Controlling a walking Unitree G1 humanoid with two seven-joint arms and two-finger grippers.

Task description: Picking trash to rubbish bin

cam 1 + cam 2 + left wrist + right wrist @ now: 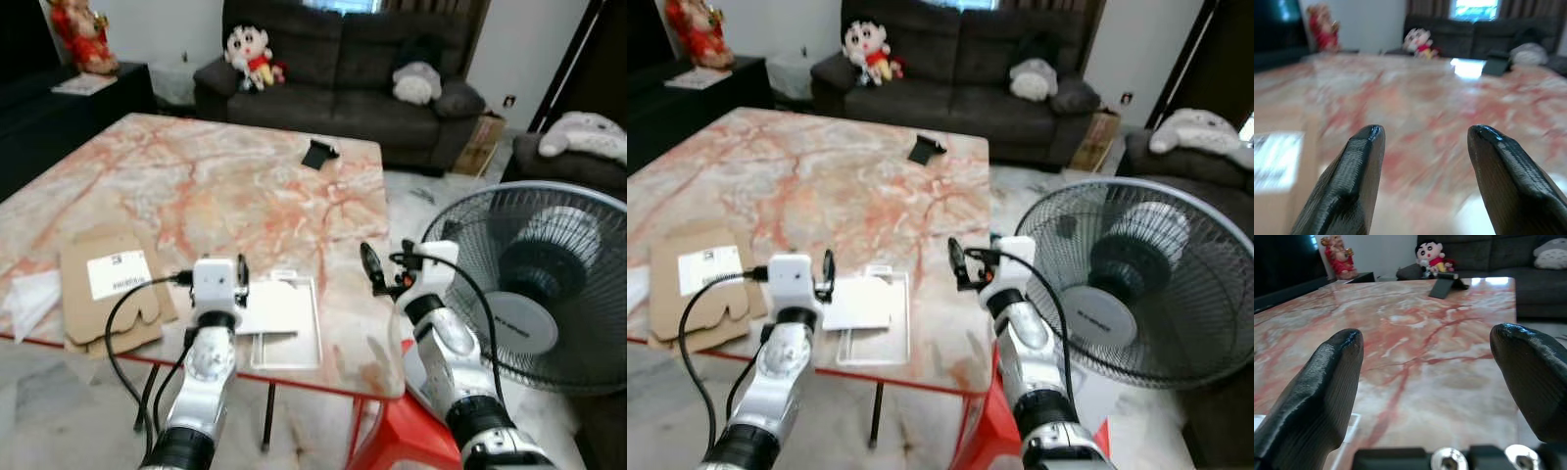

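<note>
Left gripper (1422, 147): fingers spread, holding nothing, above the near edge of the marble table (245, 186), just over a white tray (289, 338) with white paper on it. Right gripper (1430, 362): fingers spread, holding nothing, at the table's near right corner. Flattened cardboard (108, 284): near left edge. Small black item (318, 153): far side. Fan (534, 284): right of the table.

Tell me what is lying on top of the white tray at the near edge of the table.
A flat white sheet lies across the white tray, overhanging its left side. The left gripper hovers above it, fingers open. Whatever the sheet covers cannot be seen.
</note>
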